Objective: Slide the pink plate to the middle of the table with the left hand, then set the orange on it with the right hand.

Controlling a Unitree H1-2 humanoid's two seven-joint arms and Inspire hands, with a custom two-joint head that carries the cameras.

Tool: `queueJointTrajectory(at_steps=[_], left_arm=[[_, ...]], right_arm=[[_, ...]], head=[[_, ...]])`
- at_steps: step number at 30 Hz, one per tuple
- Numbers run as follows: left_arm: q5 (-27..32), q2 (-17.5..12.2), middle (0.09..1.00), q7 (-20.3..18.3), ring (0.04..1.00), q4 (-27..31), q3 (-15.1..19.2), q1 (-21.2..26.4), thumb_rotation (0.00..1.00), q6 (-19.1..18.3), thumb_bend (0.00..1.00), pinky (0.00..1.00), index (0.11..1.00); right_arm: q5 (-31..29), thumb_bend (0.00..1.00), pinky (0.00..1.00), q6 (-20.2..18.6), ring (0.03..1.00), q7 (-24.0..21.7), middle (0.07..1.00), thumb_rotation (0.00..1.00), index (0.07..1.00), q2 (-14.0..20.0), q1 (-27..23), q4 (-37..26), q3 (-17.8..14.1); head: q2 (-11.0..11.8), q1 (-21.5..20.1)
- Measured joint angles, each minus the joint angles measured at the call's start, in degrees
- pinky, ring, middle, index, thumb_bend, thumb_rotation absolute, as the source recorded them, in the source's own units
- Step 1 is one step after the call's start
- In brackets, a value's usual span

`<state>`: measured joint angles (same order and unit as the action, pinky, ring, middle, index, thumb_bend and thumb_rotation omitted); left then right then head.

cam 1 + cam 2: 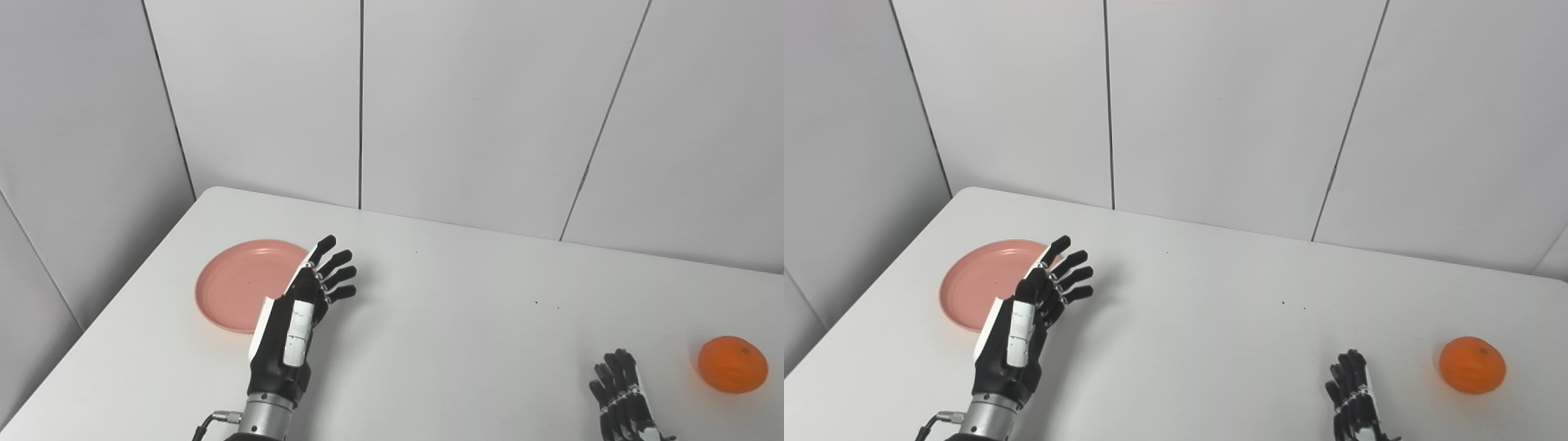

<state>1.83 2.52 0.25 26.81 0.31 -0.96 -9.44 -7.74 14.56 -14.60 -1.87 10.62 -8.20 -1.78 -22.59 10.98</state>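
White table (465,343) across the whole near field, far edge against pale panelled wall (465,104), rounded corner at far left. A few tiny dark specks near the centre of the top.

Pink plate (236,285) flat on the far-left part of the table, well off the middle, its right rim hidden behind the left hand.

Left hand (300,312) raised edge-on at the plate's right side, palm facing right, fingers spread and lightly curled, holding nothing. Palm and finger bases overlapping the plate's rim in both views; touching or above it, cannot tell. Silver wrist cuff and a cable at the near edge.

Orange (732,364) on the table at near right, well apart from the plate, untouched.

Right hand (621,398) low at the near edge, just left of the orange, clear of it. Only dark fingers showing, side by side, pointing away and empty; rest cut off by the frame.
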Motion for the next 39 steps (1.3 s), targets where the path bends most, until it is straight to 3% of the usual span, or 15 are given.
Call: queueJointTrajectory(at_steps=[9, 13, 17, 20, 28, 39], left_arm=[[5.72, -3.65, 0.825, -1.21, 0.798, 0.58, 2.45, 5.23, 1.0, -1.19, 1.0, 0.71, 0.875], [7.38, -6.1, 0.761, -1.69, 0.758, -0.14, 4.67, 6.89, 1.0, -1.53, 1.0, 0.67, 0.801], [9.08, -11.08, 0.777, -2.65, 0.754, -5.25, 7.89, 10.39, 1.0, -1.33, 1.0, 0.67, 0.812], [11.12, -14.07, 0.745, -3.71, 0.711, -10.09, 10.33, 12.6, 1.0, -0.69, 1.0, 0.59, 0.796], [17.14, -16.73, 0.726, -5.94, 0.677, -17.06, 13.78, 15.12, 1.0, -0.28, 1.0, 0.55, 0.811], [19.54, -19.72, 0.728, -8.43, 0.657, -25.13, 16.37, 20.07, 1.0, 2.11, 1.0, 0.5, 0.822]], right_arm=[[-0.12, 0.87, 1.0, 0.94, 1.0, -0.01, 1.0, 1.0, 1.0, 0.05, -0.1, 0.27, 0.12], [-0.13, 0.88, 1.0, 1.07, 1.0, -0.01, 1.0, 1.0, 1.0, 0.04, -0.1, 0.28, 0.17], [-0.07, 0.87, 1.0, 1.14, 1.0, -0.01, 1.0, 1.0, 1.0, 0.05, -0.1, 0.29, 0.17], [-0.08, 0.87, 1.0, 1.15, 1.0, -0.01, 1.0, 1.0, 1.0, 0.12, -0.1, 0.3, 0.19], [-0.16, 0.87, 1.0, 1.2, 1.0, 0.0, 0.999, 1.0, 1.0, 0.17, -0.09, 0.31, 0.29], [-0.13, 0.86, 1.0, 1.27, 1.0, 0.02, 1.0, 1.0, 1.0, 0.26, -0.08, 0.36, 0.35]], head=[[0.44, 1.14], [0.36, 0.97], [0.27, 0.88], [0.18, 0.97], [-0.17, 1.06], [-0.35, 1.06]])
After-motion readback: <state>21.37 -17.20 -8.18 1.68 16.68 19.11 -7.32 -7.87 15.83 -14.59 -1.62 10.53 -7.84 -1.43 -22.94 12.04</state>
